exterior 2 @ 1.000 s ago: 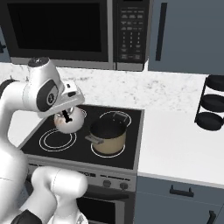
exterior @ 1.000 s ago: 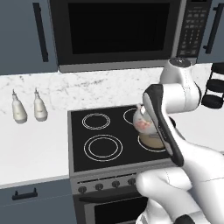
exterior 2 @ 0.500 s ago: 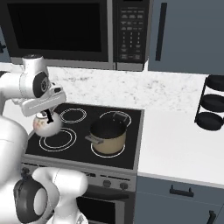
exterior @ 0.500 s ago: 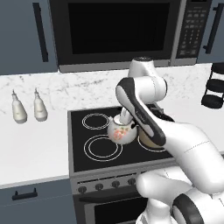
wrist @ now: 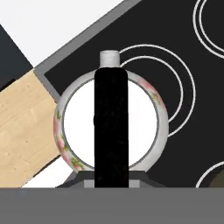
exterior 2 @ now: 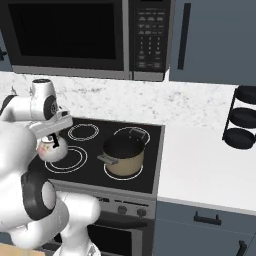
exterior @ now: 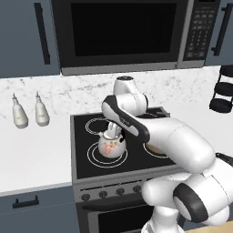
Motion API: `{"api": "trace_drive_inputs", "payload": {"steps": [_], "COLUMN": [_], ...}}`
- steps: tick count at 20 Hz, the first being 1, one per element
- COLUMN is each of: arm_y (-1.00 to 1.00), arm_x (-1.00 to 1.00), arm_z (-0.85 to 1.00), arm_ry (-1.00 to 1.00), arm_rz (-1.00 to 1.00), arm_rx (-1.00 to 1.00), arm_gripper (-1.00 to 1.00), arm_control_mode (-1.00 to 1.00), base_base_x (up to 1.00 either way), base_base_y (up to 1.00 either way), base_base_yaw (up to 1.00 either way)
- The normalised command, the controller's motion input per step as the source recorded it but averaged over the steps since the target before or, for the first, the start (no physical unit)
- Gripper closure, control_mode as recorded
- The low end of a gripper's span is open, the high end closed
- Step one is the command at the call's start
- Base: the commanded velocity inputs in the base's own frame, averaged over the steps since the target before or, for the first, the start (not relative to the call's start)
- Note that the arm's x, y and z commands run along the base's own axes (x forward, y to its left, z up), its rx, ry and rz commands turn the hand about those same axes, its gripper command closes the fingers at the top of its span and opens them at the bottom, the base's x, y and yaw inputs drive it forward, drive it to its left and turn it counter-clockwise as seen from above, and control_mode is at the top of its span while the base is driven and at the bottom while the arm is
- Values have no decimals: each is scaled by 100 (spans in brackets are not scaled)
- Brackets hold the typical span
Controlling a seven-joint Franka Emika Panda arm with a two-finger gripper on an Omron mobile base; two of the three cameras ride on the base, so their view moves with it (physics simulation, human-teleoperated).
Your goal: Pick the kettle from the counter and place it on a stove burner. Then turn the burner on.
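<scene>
Directly beneath the two-finger gripper (exterior: 112, 132) hangs the small round white kettle with a reddish floral print (exterior: 111, 146), its black arched handle pinched between the fingers at the top. The kettle is over the large burner of two concentric white rings (exterior: 94, 154) at the front left of the black glass cooktop (exterior: 84, 166); the pictures do not settle whether its base touches the glass or hovers just above it. The kettle has a white lid on, and the hand view looks straight down on it. In that view the short spout (wrist: 109, 57) points away from the gripper, and the handle crosses the lid as a broad black bar.

To the right of the gripper, on the neighbouring front burner, stands a bigger tan pot with no lid (exterior 2: 123, 157); its inside is dark, with nothing in it that I can make out.

The left base view alone shows two pale bottles (exterior: 28, 111) standing side by side on the white marble-veined countertop (exterior: 32, 154), well to the left of the gripper. The right base view adds a black three-tier rack (exterior 2: 241, 123) on the counter far to the right. The hand view shows a strip of light wooden floor (wrist: 22, 127) below the stove's front edge.
</scene>
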Motion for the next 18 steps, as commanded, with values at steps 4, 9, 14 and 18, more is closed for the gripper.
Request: {"api": "trace_drive_inputs", "payload": {"steps": [4, 9, 14, 18], "arm_y": [16, 0, 10, 16], "arm_x": [47, 49, 41, 27], "arm_z": [-29, -15, -32, -59], "arm_ry": [1, 0, 6, 9], "arm_rz": [-1, -8, -5, 0], "arm_rx": [0, 0, 0, 0], "arm_gripper": [100, 100, 100, 100], "arm_control_mode": [-100, -100, -100, -100], "base_base_x": [0, 0, 0, 0], "base_base_y": [0, 0, 0, 0], "base_base_yaw": [0, 0, 0, 0]}}
